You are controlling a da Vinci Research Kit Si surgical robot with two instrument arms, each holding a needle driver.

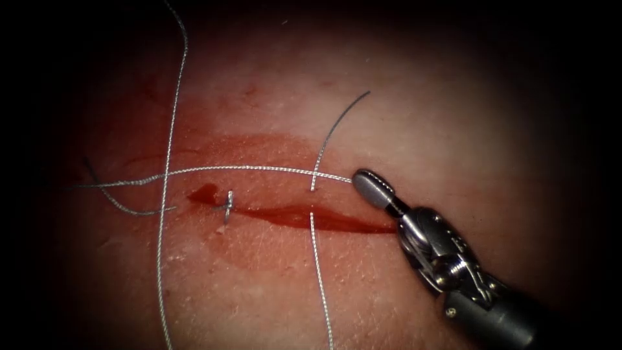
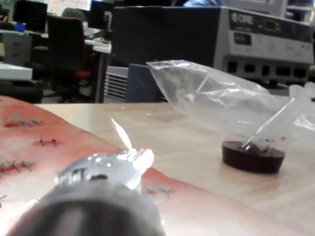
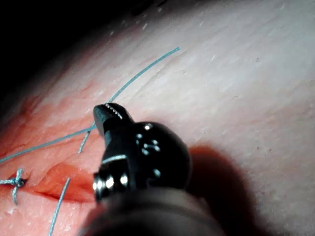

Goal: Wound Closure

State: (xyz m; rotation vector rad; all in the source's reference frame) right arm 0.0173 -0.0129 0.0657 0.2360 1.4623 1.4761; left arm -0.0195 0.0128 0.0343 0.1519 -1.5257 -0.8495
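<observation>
The cut (image 1: 311,219) runs across the tissue (image 1: 421,116), wet with red fluid (image 1: 246,146). A tied knot (image 1: 228,204) sits on its left part. My right tool (image 1: 360,177) lies just above the cut's right end, jaws shut on the thread (image 1: 259,169), which stretches leftward from the tip. That strand passes a stitch (image 1: 313,188) crossing the cut; a short tail (image 1: 343,113) curves up from there. In the right wrist view, the right tool (image 3: 107,112) grips the thread (image 3: 49,144) well away from the knot (image 3: 17,181). My left tool (image 2: 132,147) hovers over tissue (image 2: 74,142), jaws apart, holding nothing.
A long loose thread (image 1: 166,194) runs top to bottom left of the knot, and another strand (image 1: 321,285) trails down from the stitch. In the left wrist view, older stitches (image 2: 47,142) dot the tissue; a plastic bag (image 2: 221,98) and a dark dish (image 2: 253,156) stand on the bench.
</observation>
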